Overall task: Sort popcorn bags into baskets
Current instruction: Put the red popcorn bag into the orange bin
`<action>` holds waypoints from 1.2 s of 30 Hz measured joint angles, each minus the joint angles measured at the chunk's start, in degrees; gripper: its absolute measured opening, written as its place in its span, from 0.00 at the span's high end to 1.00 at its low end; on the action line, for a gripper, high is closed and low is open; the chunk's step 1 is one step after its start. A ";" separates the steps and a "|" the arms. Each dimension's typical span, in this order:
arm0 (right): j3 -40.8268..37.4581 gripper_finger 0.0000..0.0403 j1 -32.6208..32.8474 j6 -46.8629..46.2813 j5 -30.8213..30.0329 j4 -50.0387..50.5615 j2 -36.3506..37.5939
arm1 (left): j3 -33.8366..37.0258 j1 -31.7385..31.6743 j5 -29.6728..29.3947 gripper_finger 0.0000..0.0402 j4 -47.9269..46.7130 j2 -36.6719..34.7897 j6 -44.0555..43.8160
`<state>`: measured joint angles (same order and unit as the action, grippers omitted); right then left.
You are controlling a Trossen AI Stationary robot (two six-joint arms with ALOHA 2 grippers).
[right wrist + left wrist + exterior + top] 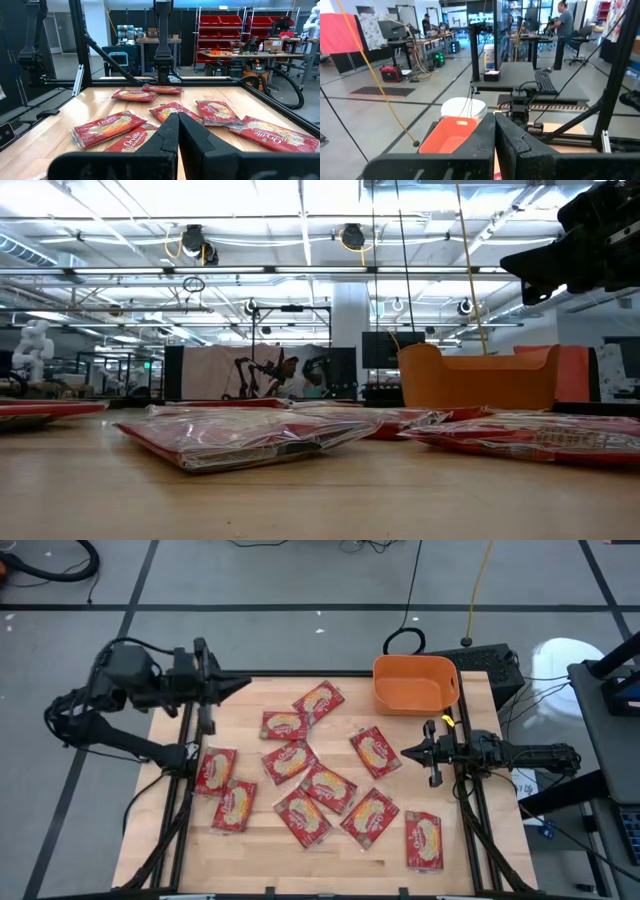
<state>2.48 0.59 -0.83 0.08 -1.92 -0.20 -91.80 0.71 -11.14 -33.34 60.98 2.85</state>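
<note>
Both the left gripper (243,686) and right gripper (408,751) hover closed and empty. The left should open wide, then descend on a bag at the far left of the table.

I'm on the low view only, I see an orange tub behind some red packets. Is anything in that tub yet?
Observer: From above, the orange tub shows only bare floor inside; no popcorn bags in it.
Operator: How many bags lie on the table?
Observer: Ten, spread over the wood.
Operator: Are the grippers holding anything?
Observer: No. The left gripper sits shut at the table's far left edge, the right gripper shut just in front of the tub.
</note>
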 joint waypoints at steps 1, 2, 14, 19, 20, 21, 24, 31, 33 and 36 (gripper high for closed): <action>-0.02 1.00 0.01 0.01 0.00 0.01 0.01 | -0.30 0.00 0.00 0.99 0.00 0.76 -0.22; -0.02 1.00 0.01 -0.01 0.00 0.01 0.01 | -0.38 0.00 0.00 0.99 0.06 1.44 -0.27; -0.02 1.00 0.01 -0.01 0.00 0.01 0.00 | -0.38 0.54 0.00 0.97 0.50 9.33 -0.37; -0.01 1.00 0.00 0.00 0.00 0.01 0.01 | -0.38 0.66 0.03 0.96 1.05 11.76 -0.48; -0.02 1.00 0.00 -0.01 0.00 0.01 0.00 | -0.37 0.66 0.01 0.96 1.48 12.15 -0.83; -0.02 1.00 0.01 -0.01 0.00 0.01 -0.01 | -0.36 0.66 0.00 0.96 2.10 12.54 -1.26; -0.02 1.00 0.00 -0.01 0.00 0.00 -0.01 | -0.36 0.66 -0.01 0.96 4.51 13.77 -1.62; 0.00 1.00 0.00 -0.01 0.04 -0.01 -0.01 | -0.36 0.50 0.01 0.95 6.48 15.88 -1.31; 0.00 1.00 0.01 -0.01 -0.05 -0.02 0.01 | -0.36 0.46 -0.02 0.95 6.43 16.01 -1.21; 0.00 1.00 -0.10 -3.53 -0.29 -0.32 -0.01 | -0.36 0.44 -0.02 0.95 6.35 15.89 -1.22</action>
<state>2.48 0.49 -4.36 -0.21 -2.25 -0.21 -92.16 1.15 -11.16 -26.99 76.87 1.63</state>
